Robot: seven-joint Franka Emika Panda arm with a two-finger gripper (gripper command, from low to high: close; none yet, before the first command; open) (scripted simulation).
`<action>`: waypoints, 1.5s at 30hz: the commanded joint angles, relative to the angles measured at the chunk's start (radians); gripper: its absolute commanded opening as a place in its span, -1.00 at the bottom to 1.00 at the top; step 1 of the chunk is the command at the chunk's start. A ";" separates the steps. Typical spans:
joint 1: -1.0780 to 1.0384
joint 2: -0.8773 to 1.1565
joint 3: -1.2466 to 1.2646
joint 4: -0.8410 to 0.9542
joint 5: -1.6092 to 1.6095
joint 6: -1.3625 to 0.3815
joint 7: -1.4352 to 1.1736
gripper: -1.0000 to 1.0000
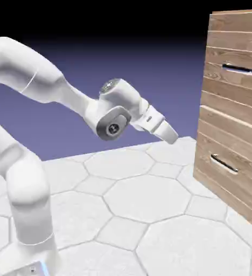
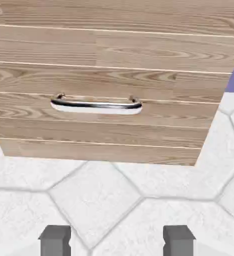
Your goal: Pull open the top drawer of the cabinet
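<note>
The cabinet (image 1: 233, 113) of brown wood planks stands at the exterior view's right. Its top drawer (image 1: 230, 81) sits flush with the front, and its silver bar handle (image 1: 238, 69) lies high on the front. My gripper (image 1: 170, 135) hangs in the air well to the left of the cabinet and lower than that handle, tilted downward toward it. In the hand view my gripper (image 2: 117, 241) is open, with only floor between the two grey fingertips (image 2: 55, 240). That view shows the cabinet's bottom part (image 2: 114, 135) with one silver handle (image 2: 96, 105), which belongs to the lower drawer.
The lower drawer (image 1: 225, 156), with its own slim handle (image 1: 224, 164), is also flush. White hexagon-tiled floor (image 1: 144, 199) spreads between the arm and the cabinet. The arm's elbow (image 1: 114, 121) sits left of the gripper.
</note>
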 commanded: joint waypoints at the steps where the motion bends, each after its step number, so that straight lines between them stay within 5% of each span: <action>1: -0.036 0.004 0.034 0.015 -0.003 0.010 -0.018 0.00; 45: -1.631 0.165 1.537 0.688 -0.127 0.460 -0.795 0.00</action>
